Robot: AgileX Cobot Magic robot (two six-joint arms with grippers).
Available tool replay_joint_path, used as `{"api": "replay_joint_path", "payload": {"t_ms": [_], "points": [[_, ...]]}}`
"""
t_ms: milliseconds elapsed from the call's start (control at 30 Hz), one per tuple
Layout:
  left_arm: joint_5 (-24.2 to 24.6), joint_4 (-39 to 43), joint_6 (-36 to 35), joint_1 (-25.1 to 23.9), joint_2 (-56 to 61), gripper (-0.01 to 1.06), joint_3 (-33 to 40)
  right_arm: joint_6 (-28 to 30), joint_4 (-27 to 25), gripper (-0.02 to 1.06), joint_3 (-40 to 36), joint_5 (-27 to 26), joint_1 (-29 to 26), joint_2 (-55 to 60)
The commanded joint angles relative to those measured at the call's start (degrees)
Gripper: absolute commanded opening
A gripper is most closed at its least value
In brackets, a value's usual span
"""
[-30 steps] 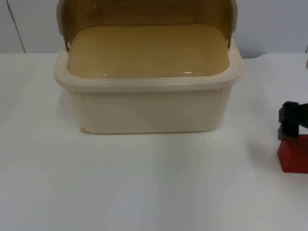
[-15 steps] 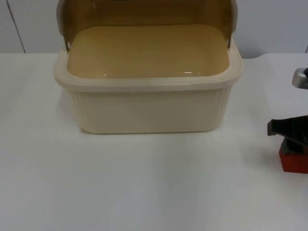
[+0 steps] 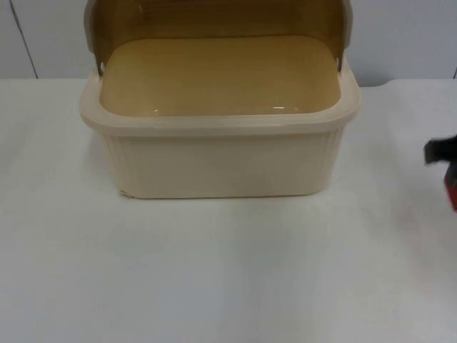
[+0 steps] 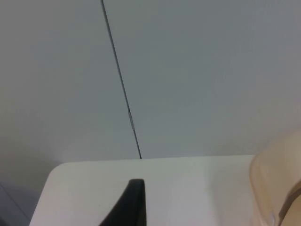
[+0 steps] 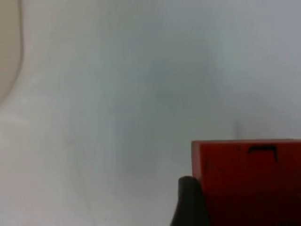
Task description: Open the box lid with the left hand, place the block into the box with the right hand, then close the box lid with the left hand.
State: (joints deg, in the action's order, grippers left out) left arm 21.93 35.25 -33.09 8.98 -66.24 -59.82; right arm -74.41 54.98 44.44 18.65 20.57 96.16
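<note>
One block (image 5: 247, 181), red, sits clamped in the right gripper (image 3: 446, 171) fingers off the box (image 3: 218, 125) right side above the surface (image 3: 228, 271), so it should clear the rim before release; left gripper (image 4: 129, 205) waits, fingers open.

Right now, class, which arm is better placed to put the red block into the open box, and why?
The right. Its claw is at the red block beside the box, whose lid stands open. The left claw waits high above the table.
</note>
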Motion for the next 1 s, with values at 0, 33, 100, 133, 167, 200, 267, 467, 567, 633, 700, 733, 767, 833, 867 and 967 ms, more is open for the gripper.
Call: {"api": "replay_joint_path", "payload": {"t_ms": [0, 33, 100, 133, 167, 200, 267, 467, 567, 633, 700, 733, 767, 833, 867, 967], "points": [[0.07, 0.44, -0.09, 0.28, 0.45, 1.05, 0.08, 3.29, 1.0, 0.0, 0.86, 3.73, 0.19, -5.26], [0.07, 0.44, -0.09, 0.28, 0.45, 1.05, 0.08, 4.78, 1.0, 0.0, 1.31, 4.42, 0.19, -7.93], [0.07, 0.44, -0.09, 0.28, 0.45, 1.05, 0.08, 8.6, 1.09, 0.0, 2.43, 4.3, 0.19, -12.97], [0.07, 0.44, -0.09, 0.28, 0.45, 1.05, 0.08, 9.69, 1.09, 0.0, 3.08, 3.87, 0.19, -15.55], [0.07, 0.44, -0.09, 0.28, 0.45, 1.05, 0.08, 11.07, 0.44, 0.0, 3.73, 3.13, 0.19, -18.11], [0.07, 0.44, -0.09, 0.28, 0.45, 1.05, 0.08, 11.07, 0.44, 0.0, 3.73, 3.13, 0.19, -18.11], [0.07, 0.44, -0.09, 0.28, 0.45, 1.05, 0.08, 14.97, -1.81, 0.0, 4.82, 0.67, 0.19, -22.51], [-0.03, 0.43, -0.09, 0.28, 0.45, 1.05, 0.08, 20.08, -6.19, 0.0, 5.68, -14.76, 0.72, -31.25], [-0.03, 0.43, -0.09, 0.28, 0.45, 1.05, 0.08, 20.08, -4.11, 0.0, 5.78, -18.32, 2.43, -31.81], [-0.14, 0.43, -0.09, 0.28, 0.45, 1.05, 0.08, 20.08, -1.35, 0.0, 5.78, -20.52, 5.12, -31.36], [-0.14, 0.43, -0.09, 0.28, 0.45, 1.05, 0.08, 20.25, -0.23, 0.0, 5.78, -21.12, 6.87, -30.87], [-0.14, 0.43, -0.09, 0.28, 0.45, 1.05, 0.08, 20.8, 1.03, 0.0, 5.78, -21.94, 8.55, -30.09], [-0.15, 0.32, -0.09, 0.28, 0.45, 1.05, 0.08, 21.79, 1.86, 0.0, 5.78, -22.96, 9.85, -29.11], [-0.15, 0.2, -0.09, 0.28, 0.45, 1.05, 0.08, 22.44, 2.03, 0.0, 5.78, -24.13, 12.18, -26.67], [-0.15, 0.2, -0.09, 0.28, 0.45, 1.05, 0.08, 22.44, 2.03, 0.0, 5.78, -24.13, 12.18, -26.67], [-0.15, 0.2, -0.09, 0.28, 0.45, 1.05, 0.08, 22.56, 1.9, 0.0, 5.78, -25.17, 12.81, -20.9]]}}
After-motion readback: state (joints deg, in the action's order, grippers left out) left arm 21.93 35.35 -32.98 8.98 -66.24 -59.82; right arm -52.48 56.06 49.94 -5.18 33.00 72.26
